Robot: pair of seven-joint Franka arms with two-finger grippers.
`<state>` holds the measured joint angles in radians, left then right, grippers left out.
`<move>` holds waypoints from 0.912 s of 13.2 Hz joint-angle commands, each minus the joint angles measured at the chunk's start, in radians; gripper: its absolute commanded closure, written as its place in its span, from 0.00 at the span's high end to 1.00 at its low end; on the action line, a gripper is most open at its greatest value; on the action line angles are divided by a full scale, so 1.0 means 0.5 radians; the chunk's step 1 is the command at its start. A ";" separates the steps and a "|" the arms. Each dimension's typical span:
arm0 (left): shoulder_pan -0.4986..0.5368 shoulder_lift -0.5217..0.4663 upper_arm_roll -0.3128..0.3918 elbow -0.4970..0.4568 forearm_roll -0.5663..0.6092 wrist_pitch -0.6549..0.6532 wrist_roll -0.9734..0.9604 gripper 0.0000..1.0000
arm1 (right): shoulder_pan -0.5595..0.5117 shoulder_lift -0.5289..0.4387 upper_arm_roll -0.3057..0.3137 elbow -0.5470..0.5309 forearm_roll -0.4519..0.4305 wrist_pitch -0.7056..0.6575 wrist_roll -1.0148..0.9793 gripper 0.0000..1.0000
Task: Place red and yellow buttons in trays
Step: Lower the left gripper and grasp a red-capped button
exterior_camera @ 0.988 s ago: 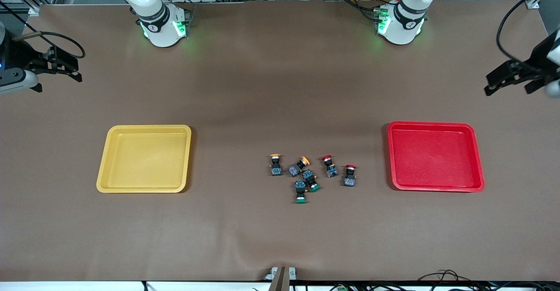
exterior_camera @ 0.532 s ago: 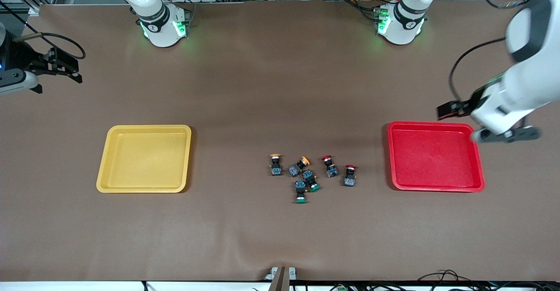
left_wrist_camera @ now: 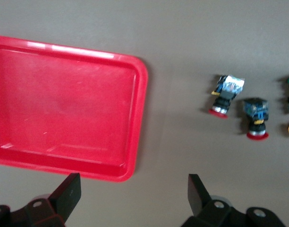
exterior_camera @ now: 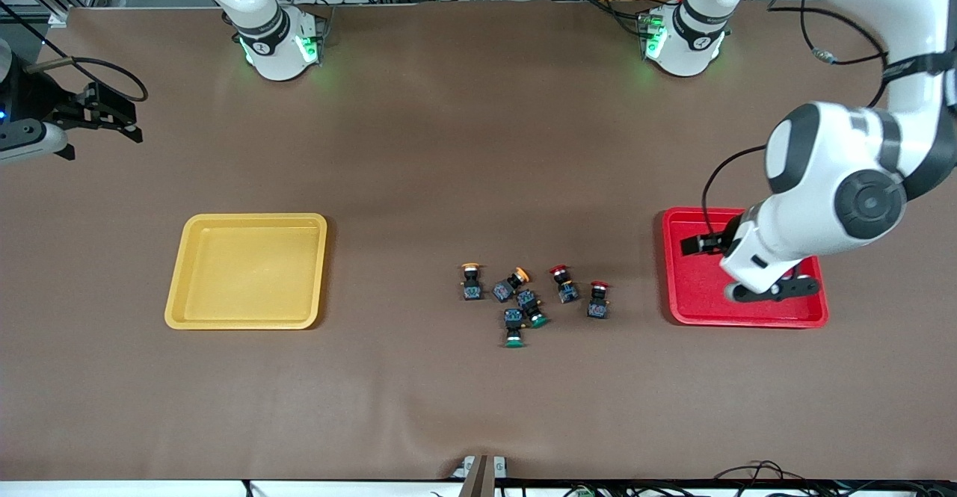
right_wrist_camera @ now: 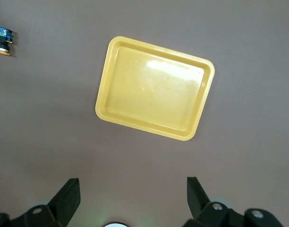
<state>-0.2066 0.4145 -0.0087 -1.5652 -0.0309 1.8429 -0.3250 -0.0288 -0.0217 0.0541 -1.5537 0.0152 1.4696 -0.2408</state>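
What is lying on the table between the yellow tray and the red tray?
In the front view, six small push-button switches lie clustered between the yellow tray and the red tray, closer to the red one; the remaining stretch is bare brown table.

The left tool (exterior_camera: 736,265) has been swung in from the frame's right edge and is now held, fingers spread, over the red tray (exterior_camera: 691,310).

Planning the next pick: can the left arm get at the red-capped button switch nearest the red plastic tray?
Probably yes. The left gripper hangs open over the red plastic tray, and the red-capped button switch lies beside that tray with bare table between and nothing on top.
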 commanded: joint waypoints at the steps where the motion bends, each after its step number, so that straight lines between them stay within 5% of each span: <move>1: -0.059 0.171 0.008 0.069 -0.030 0.216 -0.190 1.00 | -0.001 -0.042 -0.004 -0.040 0.022 0.018 0.028 1.00; 12: -0.283 0.634 0.011 0.081 -0.107 0.888 -0.280 1.00 | -0.016 -0.033 -0.004 -0.046 0.022 0.018 0.028 1.00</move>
<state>-0.3348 0.7022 -0.0117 -1.5516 -0.0753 2.2641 -0.4545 -0.0304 -0.0217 0.0518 -1.5581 0.0154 1.4705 -0.2391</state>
